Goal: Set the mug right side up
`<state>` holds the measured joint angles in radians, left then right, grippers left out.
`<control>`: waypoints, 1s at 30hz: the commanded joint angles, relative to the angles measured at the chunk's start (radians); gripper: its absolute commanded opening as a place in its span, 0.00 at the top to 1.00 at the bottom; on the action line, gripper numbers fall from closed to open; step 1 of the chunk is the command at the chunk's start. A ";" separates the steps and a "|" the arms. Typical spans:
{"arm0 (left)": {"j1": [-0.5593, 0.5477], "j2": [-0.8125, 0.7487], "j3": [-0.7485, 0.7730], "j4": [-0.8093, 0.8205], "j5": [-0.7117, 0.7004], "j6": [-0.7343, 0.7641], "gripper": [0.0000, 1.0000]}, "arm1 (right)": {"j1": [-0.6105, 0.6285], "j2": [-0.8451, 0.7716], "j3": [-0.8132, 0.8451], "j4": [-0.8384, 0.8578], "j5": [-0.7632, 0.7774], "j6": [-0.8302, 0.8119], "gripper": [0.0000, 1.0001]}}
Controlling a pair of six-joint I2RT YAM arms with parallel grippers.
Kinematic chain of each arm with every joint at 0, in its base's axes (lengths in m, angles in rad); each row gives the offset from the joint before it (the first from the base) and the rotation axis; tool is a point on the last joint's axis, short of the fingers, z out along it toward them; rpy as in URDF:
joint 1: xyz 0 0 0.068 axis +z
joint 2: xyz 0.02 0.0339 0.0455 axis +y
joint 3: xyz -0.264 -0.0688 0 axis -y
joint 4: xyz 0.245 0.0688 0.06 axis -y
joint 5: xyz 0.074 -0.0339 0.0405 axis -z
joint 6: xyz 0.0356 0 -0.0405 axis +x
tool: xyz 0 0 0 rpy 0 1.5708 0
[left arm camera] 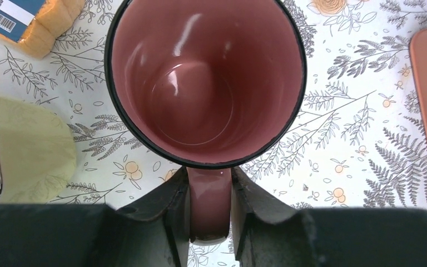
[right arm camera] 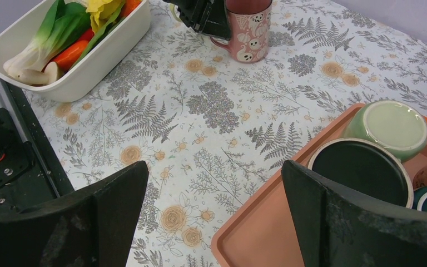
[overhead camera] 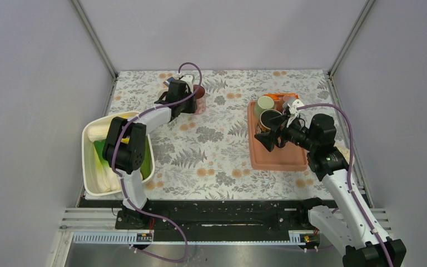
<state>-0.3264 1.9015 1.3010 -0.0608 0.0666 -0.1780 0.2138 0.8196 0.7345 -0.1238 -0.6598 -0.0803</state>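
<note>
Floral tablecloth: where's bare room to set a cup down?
The widest bare patch is mid-table, between the white vegetable tub and the orange plastic tray, nearer than the pink ghost-print mug. The tray's near half is also bare; its far end is crowded with upturned cups.

overhead from behind, wrist views sharing mug (left arm camera: 205, 83)

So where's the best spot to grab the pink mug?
By its handle, coming from the handle side. The pink mug stands upright and its handle sticks out, narrow enough for two fingers: the left gripper is astride it that way, now opening.
</note>
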 commanded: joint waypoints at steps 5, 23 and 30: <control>-0.008 -0.020 0.076 0.075 0.004 -0.045 0.48 | -0.014 -0.019 -0.002 0.047 -0.024 0.010 0.01; -0.032 -0.214 -0.020 0.015 0.082 -0.067 0.01 | -0.017 0.103 0.142 -0.155 0.174 -0.145 0.01; -0.040 -0.356 -0.082 0.000 0.174 0.016 0.01 | -0.026 0.199 0.182 -0.241 0.289 -0.271 0.01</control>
<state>-0.3603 1.6348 1.2503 -0.0795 0.1642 -0.2230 0.2012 0.9840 0.8692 -0.2981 -0.4713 -0.2451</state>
